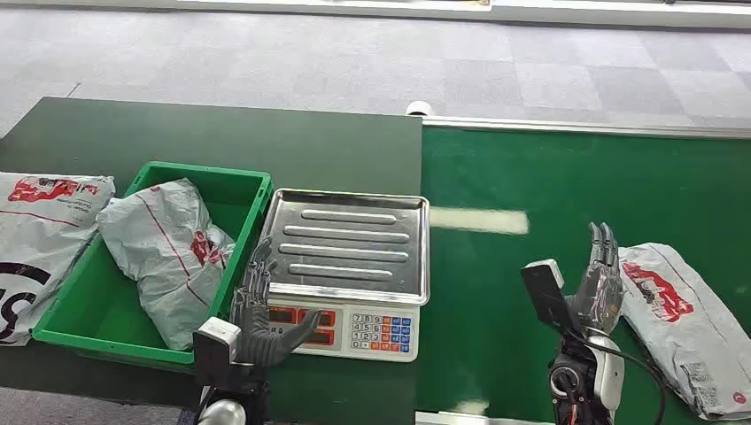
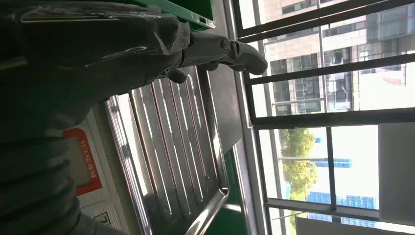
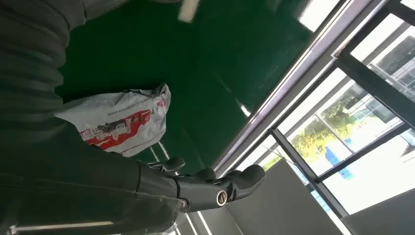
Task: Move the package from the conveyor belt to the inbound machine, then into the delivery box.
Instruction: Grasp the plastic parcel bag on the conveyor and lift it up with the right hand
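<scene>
Reaching for the package is judged to be the step in hand, since it lies flat on the belt just beside the right hand, on that hand's outer side, and nothing has been gripped yet. The right hand is held upright with its fingers straight and apart, palm turned toward the bag, and it has hold of nothing. The left hand is likewise spread and empty, raised in front of the scale, with the bin on its outer side.

A good pick would be made by the right hand being lowered over the near end of the bag and closed across a fold of the film, not pressed flat on it, because the bag looks soft and slack and is likely to slide on the belt. Its far end should be expected to sag once lifted, so enough height should be gained before it is carried inward, past the hand's inner side, to the scale tray. The tray is bare, so the bag can be laid flat in its middle, clear of the keypad at the edge nearest the left hand. A bag already lies in the bin
</scene>
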